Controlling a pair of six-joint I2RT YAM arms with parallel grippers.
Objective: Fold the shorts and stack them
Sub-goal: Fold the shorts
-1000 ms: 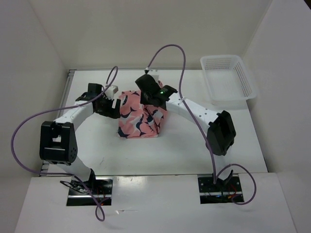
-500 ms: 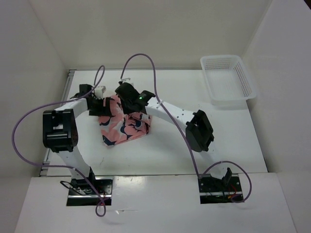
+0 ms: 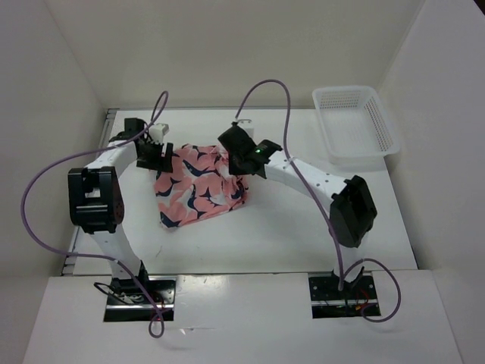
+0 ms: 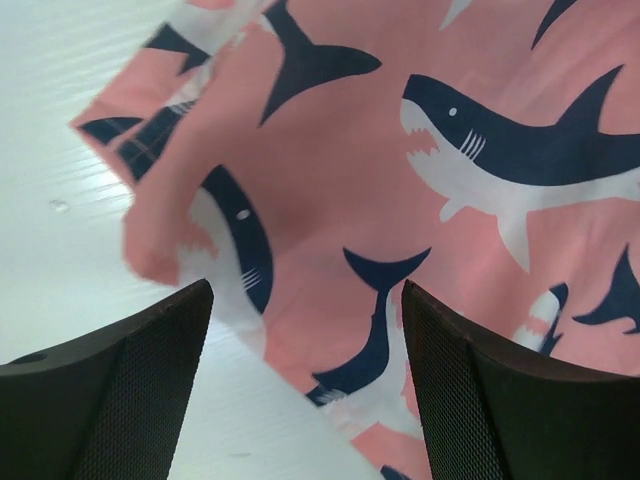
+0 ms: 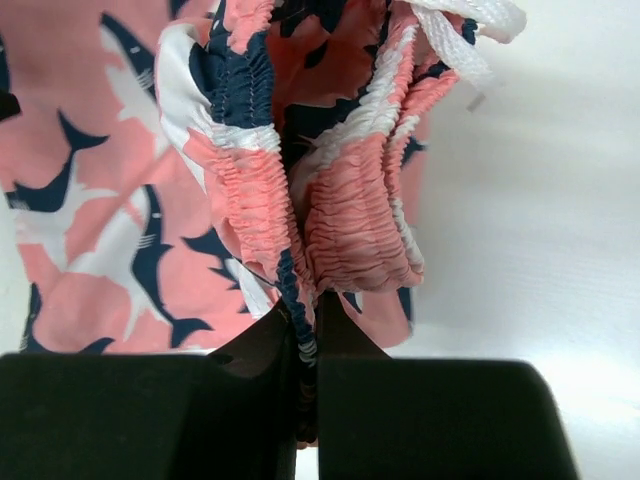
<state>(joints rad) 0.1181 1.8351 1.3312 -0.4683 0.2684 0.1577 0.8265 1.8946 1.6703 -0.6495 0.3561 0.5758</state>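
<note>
The salmon-pink shark-print shorts [image 3: 195,186] lie spread on the white table between the two arms. My right gripper [image 3: 232,161] is shut on the gathered elastic waistband [image 5: 330,230] at the shorts' right end, the white drawstring [image 5: 470,25] hanging past it. My left gripper [image 3: 159,155] is open at the shorts' far left edge; its fingers [image 4: 130,400] straddle the fabric's edge [image 4: 330,330] without gripping it.
A white mesh plastic basket [image 3: 356,125] stands at the back right of the table. Purple cables loop above both arms. White walls enclose the table on three sides.
The right gripper has moved right with the waistband, stretching the shorts out flatter. The left gripper is still open at the left edge.
</note>
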